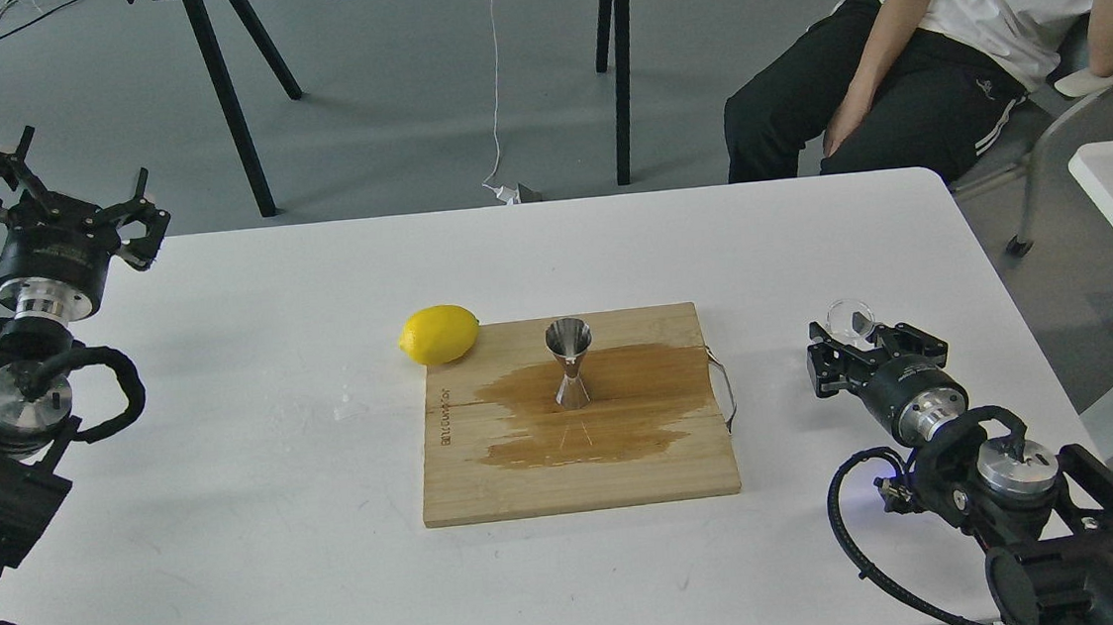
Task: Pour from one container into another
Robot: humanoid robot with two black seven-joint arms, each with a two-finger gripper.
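One glass cup [851, 320] at fingertips of right gripper [855, 341], seemingly held. Jigger [570, 362] upright, well to gripper's left on board [570, 480]. Left gripper [61, 197] spread wide, far off.

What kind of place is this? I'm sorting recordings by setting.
Probably a robotics lab or test room, not a kitchen: a plain white table on a grey floor, loose cables trailing behind it, and a seated person watching nearby.
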